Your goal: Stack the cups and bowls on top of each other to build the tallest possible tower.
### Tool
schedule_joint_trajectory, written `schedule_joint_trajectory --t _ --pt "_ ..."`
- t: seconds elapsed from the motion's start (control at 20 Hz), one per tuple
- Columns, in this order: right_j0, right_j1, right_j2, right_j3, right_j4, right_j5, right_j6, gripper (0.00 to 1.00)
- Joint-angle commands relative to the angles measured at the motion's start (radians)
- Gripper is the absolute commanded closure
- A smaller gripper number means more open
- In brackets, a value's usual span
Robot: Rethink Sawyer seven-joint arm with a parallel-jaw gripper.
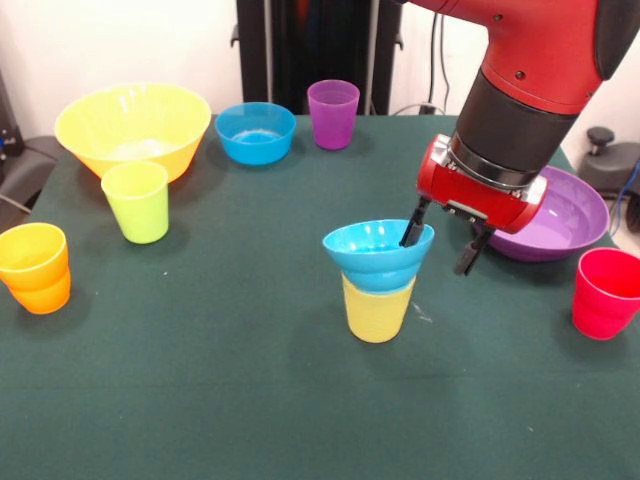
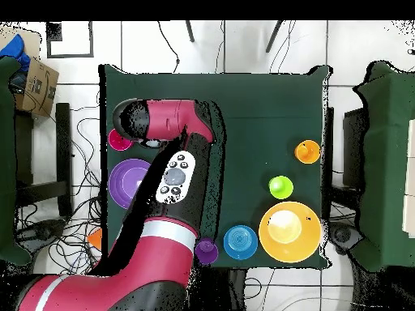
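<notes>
front view: low, close, looking across the table
overhead view: high, straight down
shared: whole green tabletop

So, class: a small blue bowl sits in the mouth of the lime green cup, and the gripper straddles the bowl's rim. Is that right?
Not quite. The front view shows the small blue bowl seated in the mouth of a yellow cup, not the lime green cup, which stands empty and apart near the large yellow bowl. The rest holds: the gripper straddles the bowl's rim, one finger inside, one outside.
</notes>
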State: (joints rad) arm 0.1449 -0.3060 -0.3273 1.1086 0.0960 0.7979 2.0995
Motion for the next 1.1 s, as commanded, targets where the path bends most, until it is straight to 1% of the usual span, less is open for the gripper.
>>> schedule_joint_trajectory --t 0.05,0.15,0.4,0.75,1.1 --pt "0.009 0.050 0.073 0.030 0.013 0.069 0.147 0.00" --pt "0.009 0.053 0.071 0.027 0.018 0.086 0.155 0.00" --pt "0.003 0.050 0.087 0.044 0.020 0.054 0.143 0.00" --pt "0.003 0.048 0.088 0.042 0.017 0.056 0.134 0.00" --pt "0.002 0.054 0.087 0.035 0.016 0.082 0.129 0.00"
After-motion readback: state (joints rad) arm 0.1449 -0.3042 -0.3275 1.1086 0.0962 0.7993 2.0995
